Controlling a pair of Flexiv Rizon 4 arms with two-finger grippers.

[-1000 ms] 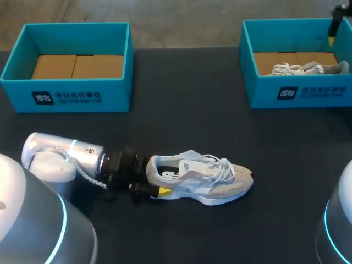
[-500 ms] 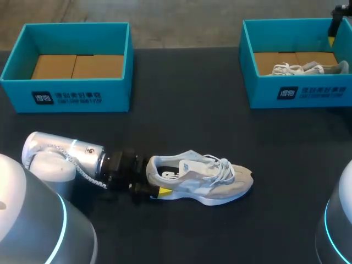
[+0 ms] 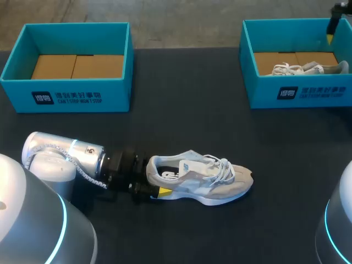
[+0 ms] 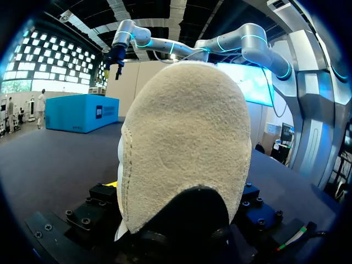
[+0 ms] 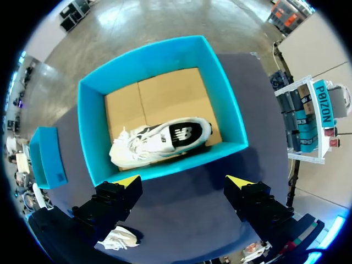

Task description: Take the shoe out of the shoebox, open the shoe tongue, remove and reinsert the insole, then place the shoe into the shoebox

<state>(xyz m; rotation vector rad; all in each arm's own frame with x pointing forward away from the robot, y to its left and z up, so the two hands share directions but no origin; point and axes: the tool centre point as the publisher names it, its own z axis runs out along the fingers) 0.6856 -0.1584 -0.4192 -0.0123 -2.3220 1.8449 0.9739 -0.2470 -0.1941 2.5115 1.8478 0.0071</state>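
Beige suede low-top sneaker flat on dark tabletop, long axis left-right, heel toward left gripper, jaws clenched on heel. Right gripper well apart, jaws released, over teal shoebox.

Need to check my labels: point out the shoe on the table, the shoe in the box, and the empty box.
shoe on the table (image 3: pixel 206 186), head view, side of its upper.
shoe in the box (image 5: pixel 159 142), right wrist view, middle of its upper.
empty box (image 3: pixel 77 98), head view, front wall.
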